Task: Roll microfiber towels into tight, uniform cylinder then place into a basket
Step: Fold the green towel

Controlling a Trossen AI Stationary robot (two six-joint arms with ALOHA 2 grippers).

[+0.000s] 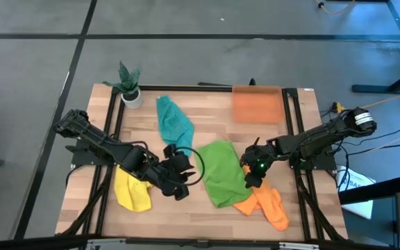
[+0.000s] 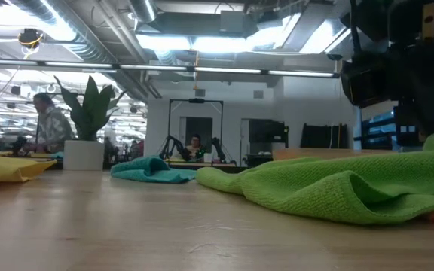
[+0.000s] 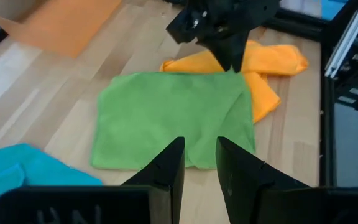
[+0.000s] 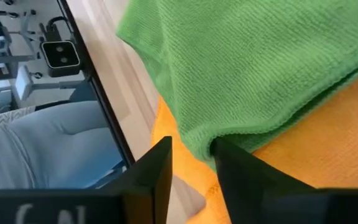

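The bright green towel (image 1: 222, 172) lies spread in the table's middle, one side folded over, and its right edge rests on the orange towel (image 1: 266, 205). My right gripper (image 4: 191, 165) stands open, slanting down at that right edge (image 1: 251, 175). My left gripper (image 3: 201, 165) hovers open and empty to the left of the green towel (image 1: 184, 179). The yellow towel (image 1: 132, 189) lies crumpled at the near left, and the teal towel (image 1: 172, 123) lies behind the left gripper. The basket (image 1: 257, 104), a translucent orange tray, sits at the far right. My right gripper has its fingers on either side of the green towel's folded edge (image 4: 211, 144), where that edge lies on the orange towel (image 4: 303, 146). I cannot tell whether a fingertip touches the cloth.
A small potted plant (image 1: 129, 87) stands at the far left corner. Black frame rails (image 1: 292, 118) run along the table's sides. Bare wood shows between the teal towel and the basket, and along the near edge in front of the green towel.
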